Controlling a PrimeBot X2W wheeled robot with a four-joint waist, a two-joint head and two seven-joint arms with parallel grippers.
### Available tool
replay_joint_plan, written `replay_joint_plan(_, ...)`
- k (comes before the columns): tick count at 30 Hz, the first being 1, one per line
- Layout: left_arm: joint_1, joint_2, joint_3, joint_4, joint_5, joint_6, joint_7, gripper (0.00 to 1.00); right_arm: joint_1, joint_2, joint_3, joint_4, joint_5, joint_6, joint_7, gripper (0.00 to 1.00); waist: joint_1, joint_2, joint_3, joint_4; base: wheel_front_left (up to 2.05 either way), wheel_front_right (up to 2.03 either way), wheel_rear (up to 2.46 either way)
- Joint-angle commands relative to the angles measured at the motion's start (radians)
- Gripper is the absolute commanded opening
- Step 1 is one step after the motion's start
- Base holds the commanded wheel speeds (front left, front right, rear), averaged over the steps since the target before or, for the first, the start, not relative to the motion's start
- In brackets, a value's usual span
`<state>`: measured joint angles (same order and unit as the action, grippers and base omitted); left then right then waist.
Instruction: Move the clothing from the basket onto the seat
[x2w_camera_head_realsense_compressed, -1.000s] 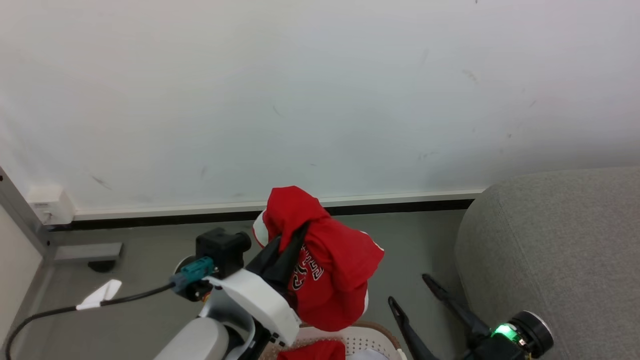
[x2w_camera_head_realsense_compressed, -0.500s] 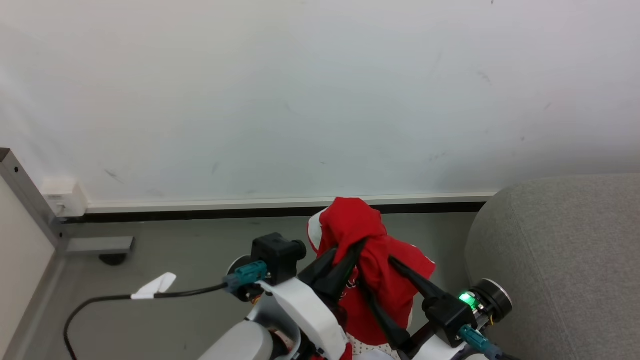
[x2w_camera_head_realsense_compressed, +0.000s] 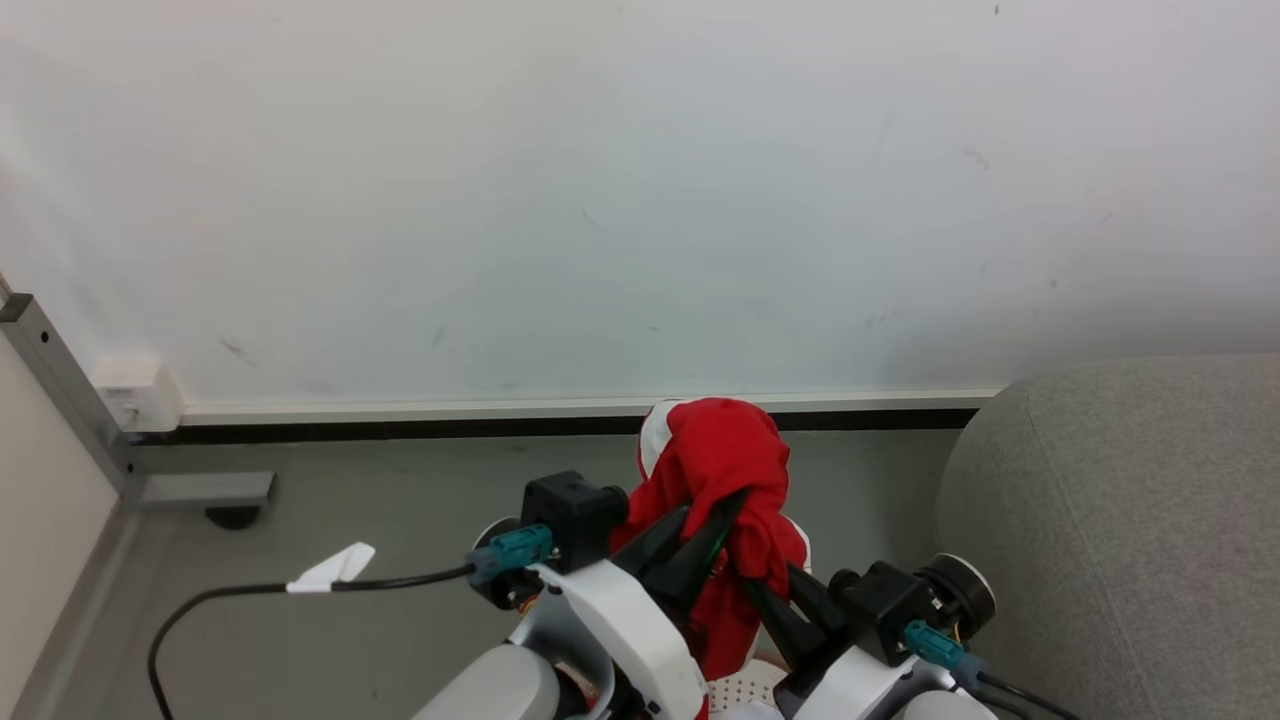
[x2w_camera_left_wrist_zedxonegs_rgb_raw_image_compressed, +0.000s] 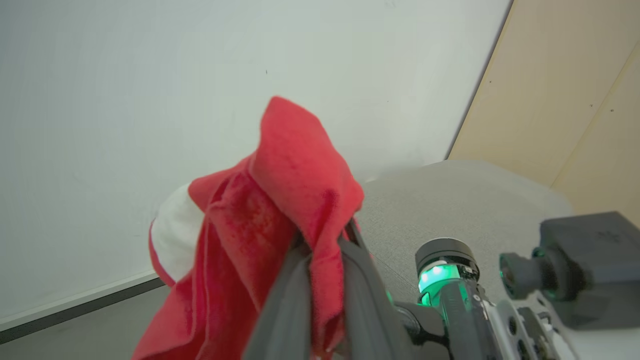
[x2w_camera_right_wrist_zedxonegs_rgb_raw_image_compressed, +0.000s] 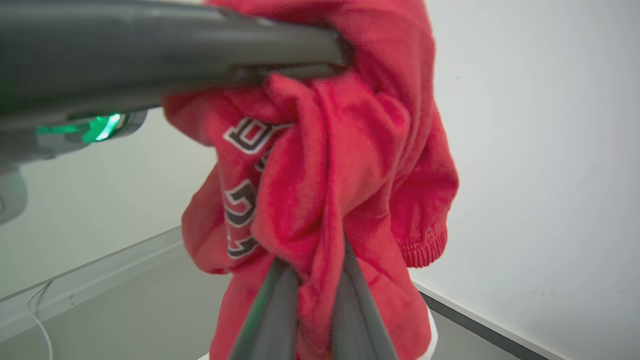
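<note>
Now, low in the middle of the head view, the left gripper (x2w_camera_head_realsense_compressed: 725, 505) slants up and rightward from its pale forearm, fingers pressed together on a fold of the clothing (x2w_camera_head_realsense_compressed: 722, 450), a red jersey bunched over their tips and hanging above the basket (x2w_camera_head_realsense_compressed: 745, 690) at the bottom edge. Just right of it the right gripper (x2w_camera_head_realsense_compressed: 768, 588) slants up and leftward, pinching the same jersey lower down; the grey seat (x2w_camera_head_realsense_compressed: 1120, 520) lies at the right edge.
</note>
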<state>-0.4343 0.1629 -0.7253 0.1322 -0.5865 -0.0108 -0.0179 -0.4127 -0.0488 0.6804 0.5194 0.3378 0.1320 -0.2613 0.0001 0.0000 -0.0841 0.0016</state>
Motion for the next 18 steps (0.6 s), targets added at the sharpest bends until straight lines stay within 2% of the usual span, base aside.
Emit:
replay_joint_plan(1,-0.009,0.006,0.001,0.008,-0.003,0.0,-0.004,0.0,-0.018,-0.001,-0.003,0.002,0.007,-0.002,-0.003,0.0,-0.0001,0.0,0.001,-0.003,0.0,0.0,0.0)
replay_joint_plan(3,-0.01,0.009,0.004,0.012,0.004,0.008,-0.013,0.4,-0.012,-0.001,-0.013,-0.001,0.007,-0.002,-0.003,0.0,-0.0001,0.0,0.002,-0.007,0.0,0.0,0.0)
replay_joint_plan(4,-0.01,0.01,0.003,0.014,0.008,0.009,-0.017,0.52,-0.007,-0.001,-0.017,-0.001,0.008,-0.002,-0.003,0.0,-0.0001,0.0,0.003,-0.009,0.0,0.0,0.0)
replay_joint_plan(5,-0.01,0.011,0.003,0.016,0.01,0.009,-0.02,0.81,-0.003,-0.001,-0.019,-0.002,0.008,-0.002,-0.003,0.0,-0.0001,0.0,0.003,-0.011,0.0,0.0,0.0)
replay_joint_plan(6,-0.009,0.012,0.002,0.017,0.011,0.011,-0.022,1.0,0.001,-0.001,-0.022,-0.001,0.008,-0.002,-0.003,0.0,-0.0001,0.0,0.004,-0.013,0.0,0.0,0.0)
replay_joint_plan(18,0.007,0.016,-0.01,0.04,0.015,0.014,-0.047,1.0,0.026,-0.022,-0.12,-0.021,-0.02,-0.002,-0.003,0.0,-0.0001,0.0,0.011,-0.032,0.0,0.0,0.0)
